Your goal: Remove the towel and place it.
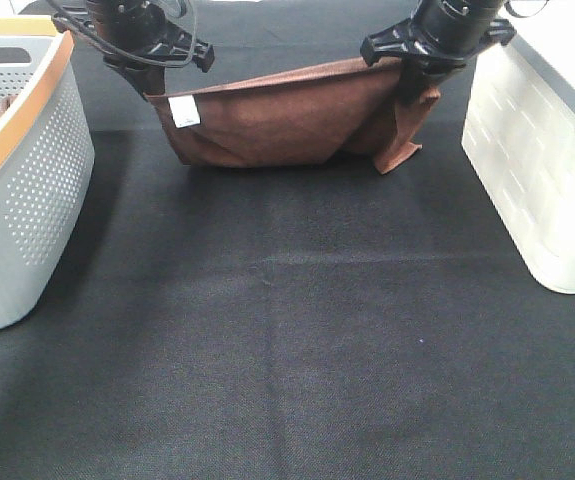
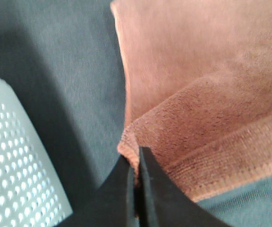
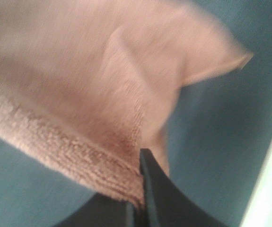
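The rust-brown towel [image 1: 287, 125] hangs stretched between both arms at the back of the black table, sagging in the middle, its lower fold touching the cloth. A small white tag [image 1: 184, 111] shows near its left corner. My left gripper [image 1: 152, 88] is shut on the towel's left corner; the left wrist view shows the towel [image 2: 197, 109] pinched at the black fingertips [image 2: 136, 163]. At the top right edge of the towel my right gripper [image 1: 414, 82] is shut, and the right wrist view shows the towel [image 3: 83, 90] clamped at its fingertips [image 3: 140, 189]. A loose corner [image 1: 399, 155] dangles at the right.
A grey perforated basket [image 1: 37, 180] with a wooden rim stands at the left edge, with brownish cloth inside. A white bin [image 1: 542, 170] stands at the right. The black table cloth [image 1: 287, 340] spreads in front of the towel.
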